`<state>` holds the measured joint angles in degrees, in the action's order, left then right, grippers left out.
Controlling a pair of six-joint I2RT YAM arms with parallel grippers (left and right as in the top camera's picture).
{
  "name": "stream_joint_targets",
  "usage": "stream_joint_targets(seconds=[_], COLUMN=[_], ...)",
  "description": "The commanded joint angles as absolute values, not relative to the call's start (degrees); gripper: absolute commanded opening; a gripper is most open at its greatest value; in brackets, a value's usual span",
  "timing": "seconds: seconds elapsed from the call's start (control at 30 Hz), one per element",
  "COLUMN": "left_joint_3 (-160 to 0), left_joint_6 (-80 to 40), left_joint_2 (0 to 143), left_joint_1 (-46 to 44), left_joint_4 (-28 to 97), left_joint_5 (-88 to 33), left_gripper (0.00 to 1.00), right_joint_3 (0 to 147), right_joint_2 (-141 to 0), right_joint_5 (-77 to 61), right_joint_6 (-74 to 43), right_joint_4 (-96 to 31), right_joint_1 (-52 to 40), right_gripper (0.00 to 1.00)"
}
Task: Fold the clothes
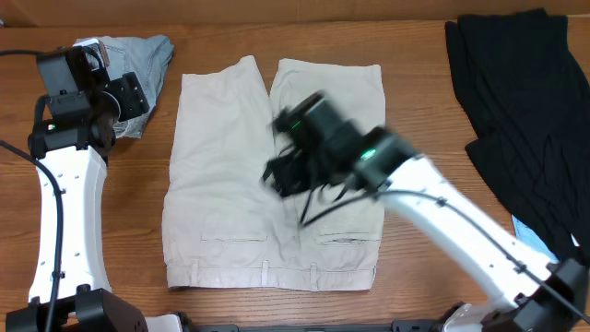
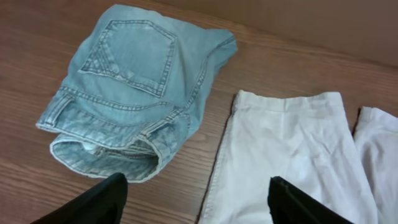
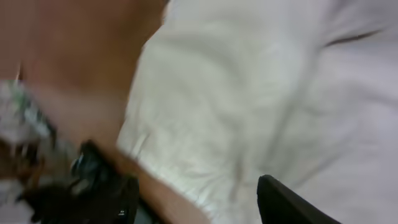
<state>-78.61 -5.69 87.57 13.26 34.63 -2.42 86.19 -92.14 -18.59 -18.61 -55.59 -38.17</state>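
Shorts (image 1: 230, 184) are lying flat at centre, with the first fold not begun. Right gripper (image 3: 194, 186) is hovering above them (blurred), jaws apart and empty. Next it likely needs a hem (image 1: 327, 66) at 12 o'clock. Left gripper (image 2: 197, 182), at 10 o'clock, is waiting wide and empty.

Cotton shorts (image 1: 221, 184) flat on the table (image 1: 415, 55), centred, denim shorts (image 1: 147, 55) bunched just beside their far-left corner, large garment (image 1: 525, 101) well apart, far right.

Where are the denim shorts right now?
In the overhead view, the denim shorts lie bunched top left, beside the left gripper, left of the cream shorts.
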Motion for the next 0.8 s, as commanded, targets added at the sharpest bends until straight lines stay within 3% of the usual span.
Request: stream_joint_targets(seconds=[0.0, 0.3, 0.57, 0.77], left_joint_3=[-80.1, -79.7, -79.7, -79.7], left_joint_6=[-1.8, -1.3, -1.3, -1.7], left_joint_2=[87.9, 88.0, 89.0, 89.1], left_joint_1=[12.7, 7.2, 4.5, 3.9], left_joint_4=[34.7, 39.4, 41.4, 41.4], left_joint_5=[-6.5, -7.1, -7.1, -7.1], left_gripper=[0.75, 0.79, 0.84, 0.85], right_joint_3=[87.1, 86.3, 85.4, 79.0], right_joint_2=[-89.1, -102.0, -111.3, -111.4], right_joint_5=[-14.0, -9.5, -17.1, -19.8], right_joint_6=[-18.3, -9.9, -12.2, -12.1], right_joint_4=[-55.3, -51.4, -62.6, -61.9], right_joint_1=[-28.4, -10.7, -7.2, -7.4], right_gripper=[0.68, 0.71, 0.71, 0.71])
